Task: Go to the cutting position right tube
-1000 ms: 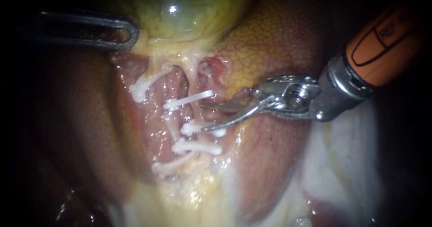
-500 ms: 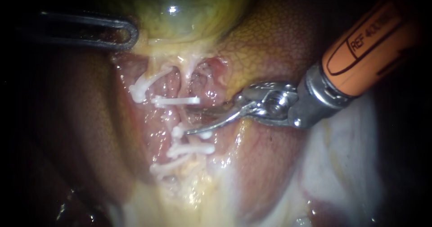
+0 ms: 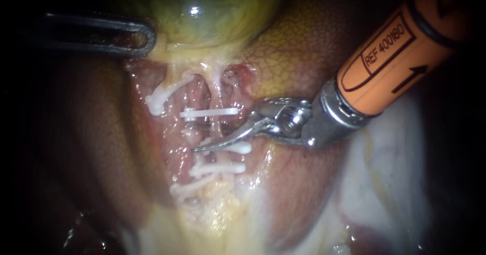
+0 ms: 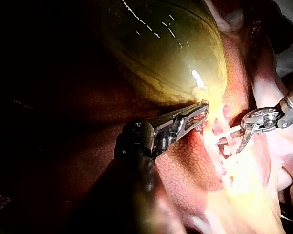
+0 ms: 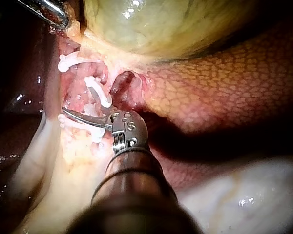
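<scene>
Against mottled liver (image 3: 304, 47), eases right instrument (image 3: 202, 137) further in, blades parted astride right tube (image 3: 216, 129) between white clips (image 3: 210, 113), gripping nothing; cutting position seemingly reached.

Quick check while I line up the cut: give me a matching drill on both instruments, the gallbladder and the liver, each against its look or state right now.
Things:
1. left instrument
2. right instrument
3. gallbladder
4. liver

States:
A. brownish surface with a netted pattern
B. orange shaft, curved blades open among the white clips
C. yellow-green and glossy
D. dark shaft, jaws shut on the gallbladder's edge

Pairs: 1-D, 2-B, 3-C, 4-A.
</scene>
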`<state>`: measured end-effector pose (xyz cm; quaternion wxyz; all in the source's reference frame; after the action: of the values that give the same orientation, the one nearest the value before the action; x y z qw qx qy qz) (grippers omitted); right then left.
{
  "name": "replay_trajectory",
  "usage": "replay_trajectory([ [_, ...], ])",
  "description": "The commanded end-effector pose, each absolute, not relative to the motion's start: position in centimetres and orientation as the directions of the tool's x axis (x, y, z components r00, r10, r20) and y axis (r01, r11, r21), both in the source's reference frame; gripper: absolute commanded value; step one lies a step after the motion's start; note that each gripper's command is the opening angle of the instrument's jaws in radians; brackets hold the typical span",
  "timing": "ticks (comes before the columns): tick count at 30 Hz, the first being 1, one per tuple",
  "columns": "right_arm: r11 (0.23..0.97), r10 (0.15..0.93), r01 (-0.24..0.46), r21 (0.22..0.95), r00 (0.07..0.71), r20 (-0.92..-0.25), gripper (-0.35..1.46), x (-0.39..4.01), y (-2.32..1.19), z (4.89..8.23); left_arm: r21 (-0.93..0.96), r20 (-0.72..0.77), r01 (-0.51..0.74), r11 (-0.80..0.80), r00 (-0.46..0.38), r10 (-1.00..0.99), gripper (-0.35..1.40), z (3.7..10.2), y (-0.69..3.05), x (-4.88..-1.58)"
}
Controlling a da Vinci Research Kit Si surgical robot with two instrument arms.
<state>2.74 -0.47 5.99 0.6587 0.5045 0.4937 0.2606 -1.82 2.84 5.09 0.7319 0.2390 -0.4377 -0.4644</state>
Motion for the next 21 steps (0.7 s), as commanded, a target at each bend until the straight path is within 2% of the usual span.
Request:
replay_trajectory([
  [1, 0.355, 0.846, 0.160, 0.921, 0.364, -0.390, 1.11, 2.76, -0.47, 5.99, 0.756, 0.419, 0.471, 0.454, 0.186, -0.889, -0.35, 5.09, 2.84, -1.82],
  [6, 0.429, 0.824, 0.212, 0.878, 0.307, -0.477, 1.11, 2.82, -0.43, 6.03, 0.756, 0.419, 0.471, 0.454, 0.185, -0.889, -0.35, 5.09, 2.84, -1.82],
  [10, 0.487, 0.793, 0.240, 0.840, 0.282, -0.540, 1.04, 2.88, -0.42, 6.09, 0.756, 0.419, 0.471, 0.454, 0.185, -0.889, -0.35, 5.09, 2.84, -1.83],
  [15, 0.548, 0.743, 0.286, 0.786, 0.266, -0.614, 0.83, 2.92, -0.44, 6.13, 0.756, 0.419, 0.471, 0.454, 0.185, -0.889, -0.35, 5.09, 2.84, -1.83],
  [21, 0.576, 0.718, 0.349, 0.739, 0.216, -0.661, 0.76, 2.92, -0.45, 6.04, 0.756, 0.419, 0.471, 0.454, 0.185, -0.889, -0.35, 5.09, 2.85, -1.83],
])
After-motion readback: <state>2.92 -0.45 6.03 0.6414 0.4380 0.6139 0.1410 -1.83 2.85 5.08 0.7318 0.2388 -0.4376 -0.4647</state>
